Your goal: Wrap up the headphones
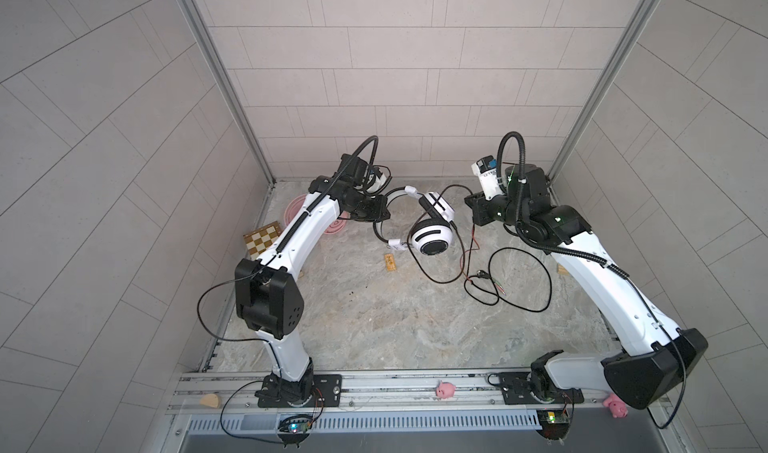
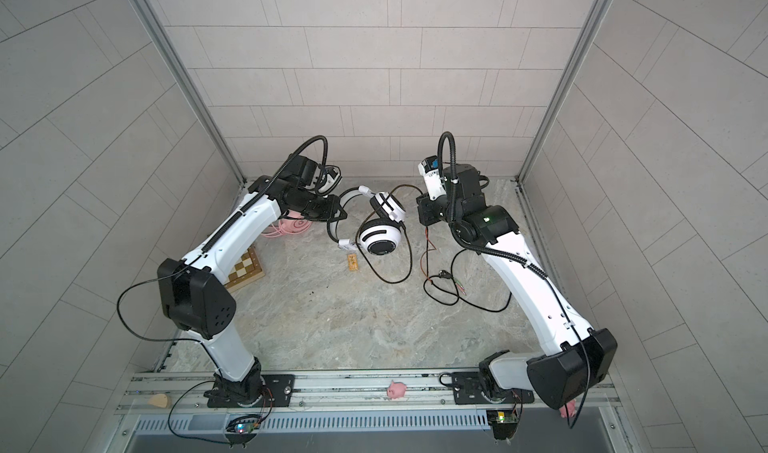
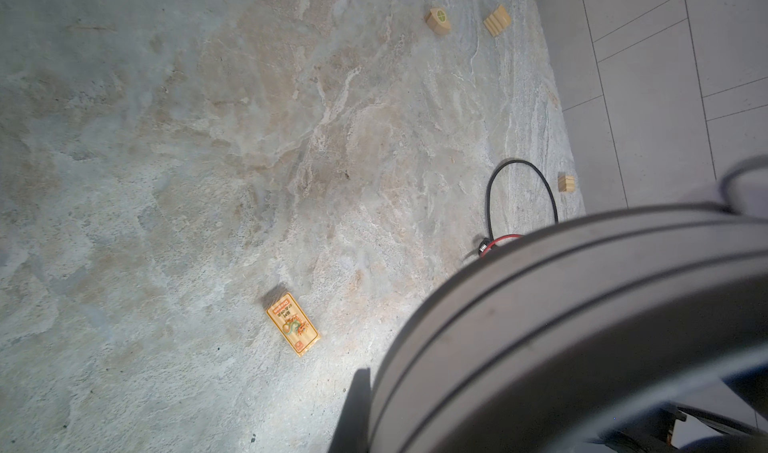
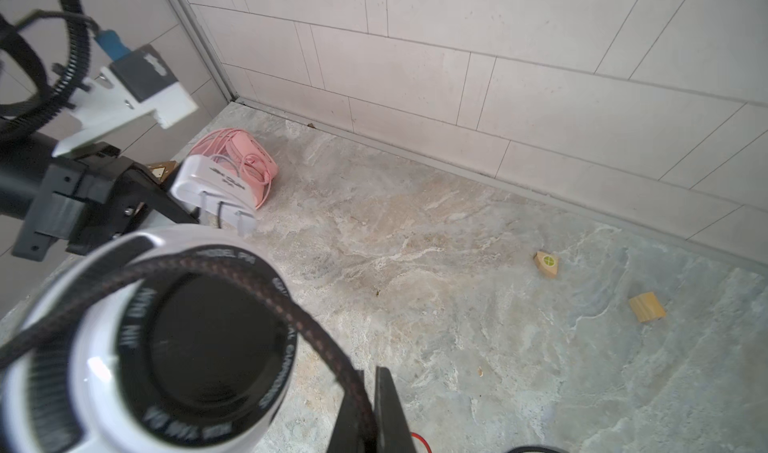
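The white-and-black headset (image 1: 430,239) (image 2: 380,239) (image 4: 166,347) is being held over the far half of the desk (image 1: 374,318) (image 2: 332,318), between the two arms. The left jaws are pressing together on its headband (image 1: 401,190) (image 3: 582,326). The right jaws are pinching its black cable (image 4: 297,307) a little to the right of the farther ear cup. The rest of that cable is trailing down and lying in loose loops on the desk in front of the right arm (image 1: 590,272), with bare coloured wire ends showing. The pink headset (image 1: 336,229) (image 2: 291,226) (image 4: 245,160) is lying in the far left corner, close to both walls and partly hidden under the left arm (image 1: 299,230), its pink cable gathered on and beside it. A checkered board (image 1: 262,241) (image 2: 245,270) is lying near the left wall under the same arm. A small yellow card (image 1: 389,262) (image 2: 353,261) (image 3: 293,324) is lying flat just in front of the held headset. Small wooden blocks (image 4: 546,264) (image 4: 647,306) (image 3: 566,183) are lying scattered on the desk's right side, near the wall. The middle and near half of the desk are lying bare up to the metal rail (image 1: 395,382) at the near edge, where two pink pig toys (image 1: 444,390) (image 1: 617,405) and a wooden piece (image 1: 210,400) are sitting. Tiled walls are closing the desk in on the left, far and right sides.
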Controlling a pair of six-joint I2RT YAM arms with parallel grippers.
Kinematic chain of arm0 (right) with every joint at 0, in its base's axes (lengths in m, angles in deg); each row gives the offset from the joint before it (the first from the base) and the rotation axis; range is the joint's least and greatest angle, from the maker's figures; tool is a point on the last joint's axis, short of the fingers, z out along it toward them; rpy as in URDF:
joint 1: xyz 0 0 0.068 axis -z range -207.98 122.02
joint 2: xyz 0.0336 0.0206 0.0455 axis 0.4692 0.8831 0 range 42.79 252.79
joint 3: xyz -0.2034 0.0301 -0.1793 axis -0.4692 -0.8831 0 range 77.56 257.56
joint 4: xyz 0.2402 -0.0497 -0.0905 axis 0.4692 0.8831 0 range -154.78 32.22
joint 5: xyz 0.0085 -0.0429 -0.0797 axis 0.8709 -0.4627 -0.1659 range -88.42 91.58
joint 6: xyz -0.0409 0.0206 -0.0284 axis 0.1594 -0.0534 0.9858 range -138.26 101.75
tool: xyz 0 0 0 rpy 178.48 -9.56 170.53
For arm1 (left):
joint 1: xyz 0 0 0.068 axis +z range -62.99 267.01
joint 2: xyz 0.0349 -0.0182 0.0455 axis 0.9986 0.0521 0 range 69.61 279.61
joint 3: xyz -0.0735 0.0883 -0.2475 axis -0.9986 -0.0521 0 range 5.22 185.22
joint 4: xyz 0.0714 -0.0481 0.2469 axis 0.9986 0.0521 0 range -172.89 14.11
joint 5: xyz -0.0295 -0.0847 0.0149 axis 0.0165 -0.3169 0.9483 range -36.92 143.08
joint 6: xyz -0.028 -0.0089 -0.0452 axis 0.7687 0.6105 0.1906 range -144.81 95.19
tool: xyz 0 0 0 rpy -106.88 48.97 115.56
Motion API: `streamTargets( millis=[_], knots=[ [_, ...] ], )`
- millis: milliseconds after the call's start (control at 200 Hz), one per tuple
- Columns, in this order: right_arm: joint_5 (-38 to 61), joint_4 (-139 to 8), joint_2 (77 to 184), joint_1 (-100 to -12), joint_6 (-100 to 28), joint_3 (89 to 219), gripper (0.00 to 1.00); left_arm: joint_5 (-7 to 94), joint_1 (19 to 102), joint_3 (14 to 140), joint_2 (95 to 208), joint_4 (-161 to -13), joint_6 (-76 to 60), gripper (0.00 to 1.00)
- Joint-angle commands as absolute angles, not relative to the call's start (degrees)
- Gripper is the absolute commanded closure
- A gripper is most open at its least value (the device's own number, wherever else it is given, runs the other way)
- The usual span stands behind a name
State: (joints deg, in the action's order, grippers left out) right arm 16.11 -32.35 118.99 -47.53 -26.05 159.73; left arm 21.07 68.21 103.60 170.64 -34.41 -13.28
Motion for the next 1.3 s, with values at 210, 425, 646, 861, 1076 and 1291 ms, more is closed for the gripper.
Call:
streamTargets(
  millis=[210, 425, 646, 861, 1076, 1291],
  knots=[
    [21.5, -41.0, 120.7, -44.3, -31.0, 156.7, 1.00, 14.4, 67.7, 100.9, 165.8, -38.7, -12.1, 1.00],
    [23.4, -44.0, 122.6, -43.0, -33.2, 156.3, 1.00, 13.4, 67.1, 100.4, 164.0, -39.2, -11.5, 1.00],
    [25.5, -47.3, 124.1, -42.0, -35.7, 155.6, 1.00, 12.6, 66.3, 101.4, 163.0, -39.0, -10.8, 1.00],
    [26.8, -49.0, 125.5, -41.8, -36.7, 154.5, 1.00, 13.1, 66.1, 102.8, 162.5, -38.4, -10.5, 1.00],
    [26.8, -50.5, 124.7, -41.5, -36.5, 149.2, 1.00, 17.8, 66.3, 104.6, 160.9, -37.5, -10.2, 1.00],
    [29.0, -53.5, 123.4, -41.1, -38.7, 143.1, 1.00, 18.5, 67.8, 104.5, 159.5, -41.4, -5.3, 1.00]
  ],
)
